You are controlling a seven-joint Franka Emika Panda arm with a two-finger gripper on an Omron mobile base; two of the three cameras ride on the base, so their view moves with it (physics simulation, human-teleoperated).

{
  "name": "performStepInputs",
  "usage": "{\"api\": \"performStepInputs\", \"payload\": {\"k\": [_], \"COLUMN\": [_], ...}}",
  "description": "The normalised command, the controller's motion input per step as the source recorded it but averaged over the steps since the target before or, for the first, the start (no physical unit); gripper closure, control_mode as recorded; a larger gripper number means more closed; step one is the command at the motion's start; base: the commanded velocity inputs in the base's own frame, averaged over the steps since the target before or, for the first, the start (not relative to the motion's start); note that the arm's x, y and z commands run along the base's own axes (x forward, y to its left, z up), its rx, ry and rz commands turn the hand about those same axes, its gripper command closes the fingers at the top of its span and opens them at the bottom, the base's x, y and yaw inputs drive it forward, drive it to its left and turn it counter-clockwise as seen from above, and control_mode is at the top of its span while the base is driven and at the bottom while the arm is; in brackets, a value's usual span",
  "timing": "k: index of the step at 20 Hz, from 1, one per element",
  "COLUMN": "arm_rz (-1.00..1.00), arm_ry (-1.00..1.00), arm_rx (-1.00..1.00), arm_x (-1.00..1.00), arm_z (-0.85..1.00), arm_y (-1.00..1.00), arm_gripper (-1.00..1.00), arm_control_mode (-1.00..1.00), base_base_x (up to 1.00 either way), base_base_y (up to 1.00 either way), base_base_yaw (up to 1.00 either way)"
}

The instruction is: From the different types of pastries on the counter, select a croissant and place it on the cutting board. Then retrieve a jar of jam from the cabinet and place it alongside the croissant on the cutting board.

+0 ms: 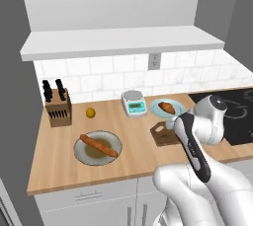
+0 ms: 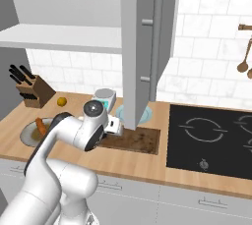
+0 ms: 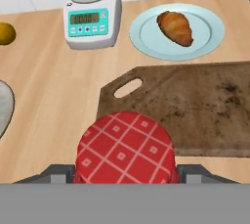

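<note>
The small round red jar of jam (image 3: 125, 147), its top checked in white, sits clamped in the 2-finger gripper (image 3: 125, 171), carried low over the light tan wooden counter (image 1: 133, 158) just short of the handle end of the dark brown rectangular wooden cutting board (image 3: 195, 110). So the jam step looks to be in hand. Yet the small golden-brown croissant (image 3: 175, 27) lies on a pale blue round plate (image 3: 146, 32) beyond the board, not on the board, so step 1 appears undone. The next move likely calls for carrying the jar forward over the board and lowering it flat, leaving room for the croissant. The long thin orange-brown baguette (image 1: 99, 145) rests on a grey plate (image 1: 81, 153), well apart to the left.
</note>
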Motion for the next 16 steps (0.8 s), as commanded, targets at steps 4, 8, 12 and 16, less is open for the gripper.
{"api": "performStepInputs", "payload": {"k": [4, 8, 12, 16], "arm_rz": [0.00, 0.00, 0.00, 0.00], "arm_ry": [-0.01, 0.00, -0.08, -0.05], "arm_rx": [-0.03, 0.00, 0.00, 0.00], "arm_x": [0.00, 0.00, 0.21, 0.06], "arm_z": [-0.50, -0.32, -0.30, -0.14], "arm_y": [0.21, 0.24, 0.08, 0.03], "arm_gripper": [1.00, 1.00, 1.00, 1.00], "arm_control_mode": [-1.00, -1.00, -1.00, -1.00], "base_base_x": [0.00, 0.00, 0.00, 0.00], "base_base_y": [0.00, 0.00, 0.00, 0.00], "base_base_yaw": [0.00, 0.00, 0.00, 0.00]}}
